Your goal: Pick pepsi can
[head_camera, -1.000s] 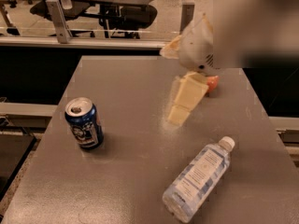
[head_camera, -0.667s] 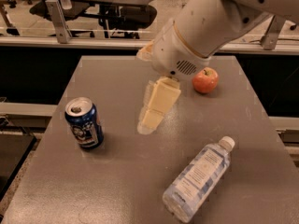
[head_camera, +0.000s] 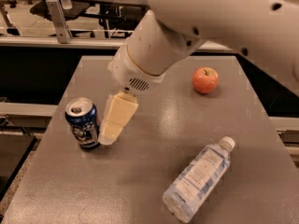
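The pepsi can (head_camera: 83,123) is a small dark blue can with a silver top. It stands upright on the left part of the grey table (head_camera: 154,171). My gripper (head_camera: 107,135) is cream-coloured and hangs down from the big white arm (head_camera: 154,55). It sits right beside the can's right side, with its tip well above the table. I cannot tell whether it touches the can.
A clear plastic water bottle (head_camera: 198,183) lies on its side at the front right. A red apple (head_camera: 205,80) sits at the back right. Office chairs and a rail stand behind the table's far edge.
The arm has swung left and toward the front of the table. The gripper has come from the middle of the table down to the can's right side. The can, bottle and apple have not moved.
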Robot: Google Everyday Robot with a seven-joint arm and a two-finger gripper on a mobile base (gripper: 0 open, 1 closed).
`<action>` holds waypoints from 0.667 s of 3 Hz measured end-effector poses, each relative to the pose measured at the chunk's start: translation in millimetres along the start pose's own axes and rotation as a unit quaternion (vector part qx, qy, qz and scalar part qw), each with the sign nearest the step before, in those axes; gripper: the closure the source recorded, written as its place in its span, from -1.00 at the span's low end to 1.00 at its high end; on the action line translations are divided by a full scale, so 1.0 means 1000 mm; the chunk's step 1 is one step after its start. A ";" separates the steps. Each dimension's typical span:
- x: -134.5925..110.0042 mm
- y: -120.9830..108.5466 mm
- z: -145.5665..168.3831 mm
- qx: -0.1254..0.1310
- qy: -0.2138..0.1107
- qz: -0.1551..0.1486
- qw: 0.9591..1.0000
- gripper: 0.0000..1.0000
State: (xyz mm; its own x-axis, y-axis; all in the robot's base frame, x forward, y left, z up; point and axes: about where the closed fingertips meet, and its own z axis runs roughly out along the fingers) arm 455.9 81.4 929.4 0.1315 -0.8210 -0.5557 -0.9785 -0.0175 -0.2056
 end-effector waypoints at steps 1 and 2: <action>-0.011 0.002 0.024 -0.009 -0.007 0.015 1.000 -1.00; -0.022 0.010 0.042 -0.024 -0.019 0.022 0.999 -1.00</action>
State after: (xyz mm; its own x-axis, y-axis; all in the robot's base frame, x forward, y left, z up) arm 449.6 123.4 906.3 0.0940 -0.7993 -0.5935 -0.9898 -0.0110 -0.1419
